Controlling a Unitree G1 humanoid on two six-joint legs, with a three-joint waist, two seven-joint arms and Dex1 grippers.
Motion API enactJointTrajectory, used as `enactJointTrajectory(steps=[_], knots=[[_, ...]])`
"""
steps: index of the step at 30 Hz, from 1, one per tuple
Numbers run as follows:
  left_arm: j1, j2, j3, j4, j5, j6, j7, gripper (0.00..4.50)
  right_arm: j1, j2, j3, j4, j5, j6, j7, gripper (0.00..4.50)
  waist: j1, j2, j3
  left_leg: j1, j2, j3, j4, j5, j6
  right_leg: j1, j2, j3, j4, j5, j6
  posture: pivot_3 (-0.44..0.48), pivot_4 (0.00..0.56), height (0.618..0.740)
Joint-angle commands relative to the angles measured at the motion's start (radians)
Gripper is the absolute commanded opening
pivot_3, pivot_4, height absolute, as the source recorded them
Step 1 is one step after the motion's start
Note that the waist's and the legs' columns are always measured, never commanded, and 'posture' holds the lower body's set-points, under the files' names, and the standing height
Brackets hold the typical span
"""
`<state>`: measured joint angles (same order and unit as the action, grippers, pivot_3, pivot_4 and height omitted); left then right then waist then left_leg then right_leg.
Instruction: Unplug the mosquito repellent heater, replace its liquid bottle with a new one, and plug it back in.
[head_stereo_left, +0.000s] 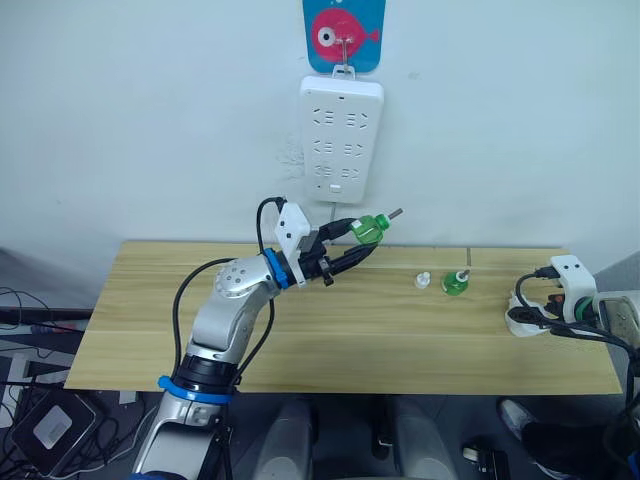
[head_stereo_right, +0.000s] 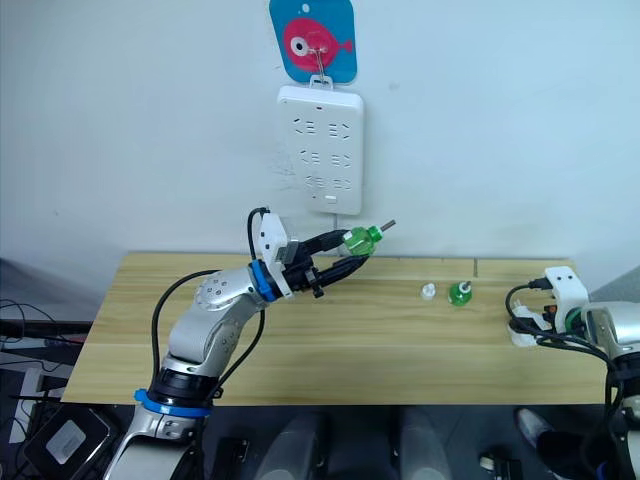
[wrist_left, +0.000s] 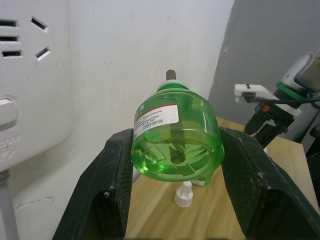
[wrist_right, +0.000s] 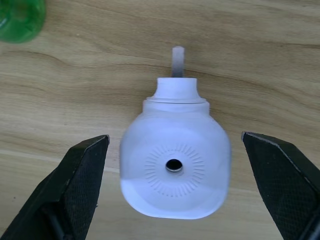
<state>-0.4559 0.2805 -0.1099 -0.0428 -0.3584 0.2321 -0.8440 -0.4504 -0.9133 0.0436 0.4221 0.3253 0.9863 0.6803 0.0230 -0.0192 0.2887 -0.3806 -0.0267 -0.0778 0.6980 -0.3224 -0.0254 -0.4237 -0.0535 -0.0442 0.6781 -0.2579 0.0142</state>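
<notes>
Green and close in the left wrist view, the new one is clamped between the left gripper's jaws, its base toward the camera and its neck pointing away. Green liquid shows through the clear plastic, and a printed label wraps one side. A thin bare rod sticks out of the neck. From the head views this bottle is held in the air above the tabletop, below the white power strip that hangs on the wall; its long axis lies nearly level, tilted slightly up, with the rod aimed toward the robot's right.

On the tabletop stand a small white cap and, just beside it, its liquid bottle, upright with a short rod at its top. Neither touches the other.

Looking along the right arm's own fingers, the right wrist view shows the mosquito repellent heater lying on the wood, the round hole in its face turned to the camera and its plug prong pointing away. The right gripper's jaws stand wide apart on either side of it, touching nothing. In the head views that gripper sits at the tabletop's right edge.
</notes>
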Motion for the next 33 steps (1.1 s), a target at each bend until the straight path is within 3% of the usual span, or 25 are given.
enactJointTrajectory(steps=[1,11,14,17,20,23,25,27,29,33], knots=[[-0.004,0.003,0.005,-0.057,-0.024,-0.004,-0.010,2.23,-0.019,-0.004,0.008,0.037,-0.039,-0.034,0.037,4.45,0.000,0.000,0.000,0.000,0.000,0.000,0.000,0.000,0.000,0.000,0.000,0.000,0.000,0.000,0.000,0.084,0.292,0.740],[-0.003,0.010,0.003,-0.065,-0.021,0.002,-0.007,2.23,-0.052,0.018,0.023,0.139,-0.105,-0.098,0.101,4.45,0.000,0.000,0.000,0.000,0.000,0.000,0.000,0.000,0.000,0.000,0.000,0.000,0.000,0.000,0.000,0.091,0.291,0.740],[-0.003,0.011,0.003,-0.065,-0.021,0.004,-0.006,2.23,-0.065,0.022,0.021,0.175,-0.125,-0.124,0.111,3.90,0.000,0.000,0.000,0.000,0.000,0.000,0.000,0.000,0.000,0.000,0.000,0.000,0.000,0.000,0.000,0.090,0.293,0.740],[-0.002,0.013,0.002,-0.065,-0.020,0.006,-0.008,2.23,-0.071,0.017,0.013,0.189,-0.133,-0.123,0.126,2.97,-0.001,-0.001,0.001,0.000,0.000,0.000,0.000,0.000,0.000,0.000,0.000,0.000,0.000,0.000,0.000,0.090,0.293,0.740],[-0.006,0.015,0.003,-0.062,-0.022,0.007,-0.013,2.23,-0.085,0.005,-0.005,0.192,-0.129,-0.118,0.147,2.95,0.000,0.000,0.001,0.001,0.000,0.000,0.000,0.000,0.000,0.000,0.000,0.000,0.000,0.000,0.000,0.085,0.296,0.740],[-0.015,0.028,0.005,-0.069,-0.047,0.027,-0.044,2.23,-0.089,-0.048,-0.014,0.171,-0.108,-0.108,0.237,2.95,0.000,0.000,0.002,0.000,0.000,0.000,0.000,0.000,0.000,0.000,0.000,0.000,0.000,0.000,0.000,0.084,0.299,0.740],[-0.022,0.047,0.004,-0.090,-0.088,0.069,-0.088,2.23,-0.053,-0.127,-0.009,0.100,-0.040,-0.115,0.449,2.95,0.001,0.003,0.004,0.000,0.000,0.000,0.000,0.000,0.000,0.000,0.000,0.000,-0.001,0.000,0.000,0.086,0.300,0.740],[-0.029,0.074,-0.001,-0.109,-0.128,0.116,-0.134,2.23,-0.029,-0.207,-0.033,0.028,0.081,-0.023,0.656,2.95,0.001,0.006,0.006,0.000,0.000,0.000,0.000,0.000,0.000,0.000,0.000,0.000,-0.001,0.000,0.000,0.086,0.300,0.740],[-0.038,0.107,-0.006,-0.125,-0.174,0.178,-0.182,2.23,-0.059,-0.256,-0.084,-0.005,0.207,0.138,0.759,2.95,-0.001,0.005,0.006,0.000,0.000,-0.002,-0.001,0.000,0.000,0.001,0.000,-0.002,-0.001,0.000,0.000,0.079,0.298,0.740],[-0.064,0.158,-0.013,-0.148,-0.250,0.289,-0.258,2.23,-0.192,-0.224,-0.201,-0.051,0.375,0.422,0.722,2.95,-0.010,0.004,0.007,0.002,0.002,0.000,0.000,0.000,0.000,0.002,0.000,-0.002,-0.001,0.000,0.000,0.069,0.298,0.740]])
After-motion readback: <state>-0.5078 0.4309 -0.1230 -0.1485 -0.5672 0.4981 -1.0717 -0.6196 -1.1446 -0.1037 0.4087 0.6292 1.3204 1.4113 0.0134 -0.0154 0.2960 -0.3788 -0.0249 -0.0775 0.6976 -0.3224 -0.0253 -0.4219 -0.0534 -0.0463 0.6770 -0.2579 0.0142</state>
